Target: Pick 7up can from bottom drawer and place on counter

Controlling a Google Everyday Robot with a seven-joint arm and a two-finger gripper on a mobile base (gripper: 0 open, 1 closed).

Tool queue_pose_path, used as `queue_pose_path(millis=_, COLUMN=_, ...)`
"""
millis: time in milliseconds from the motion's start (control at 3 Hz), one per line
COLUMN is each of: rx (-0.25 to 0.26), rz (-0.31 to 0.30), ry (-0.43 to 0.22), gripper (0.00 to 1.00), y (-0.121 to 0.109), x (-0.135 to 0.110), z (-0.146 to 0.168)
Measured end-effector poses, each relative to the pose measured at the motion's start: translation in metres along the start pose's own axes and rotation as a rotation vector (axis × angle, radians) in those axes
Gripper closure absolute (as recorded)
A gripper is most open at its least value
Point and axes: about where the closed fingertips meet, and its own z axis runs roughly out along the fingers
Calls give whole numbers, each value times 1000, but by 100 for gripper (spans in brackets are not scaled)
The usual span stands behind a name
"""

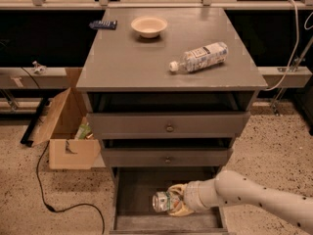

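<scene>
drawers [168,124] 3 | can [160,202] 1 | bottle [200,58] 1 | hand [175,202] 1 — in bottom drawer [139,192]
</scene>
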Motion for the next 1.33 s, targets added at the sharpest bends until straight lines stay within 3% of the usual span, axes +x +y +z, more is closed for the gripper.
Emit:
queue_pose_path(millis=333, rx=24, rz=30, ry=-79, gripper=100, y=-26, x=-17, z=-36)
queue_pose_path(millis=667, rx=27, rz=63, ry=-116, gripper=100, y=-49, x=-32, z=-71)
queue_pose_path(millis=1000, rx=57, rz=72, ry=-117, gripper=100, y=-66, x=-59, z=-109)
queue_pose_path(millis=1333, rx=111, rz=40, ry=-57, gripper=100, y=-88, x=-112, z=-151)
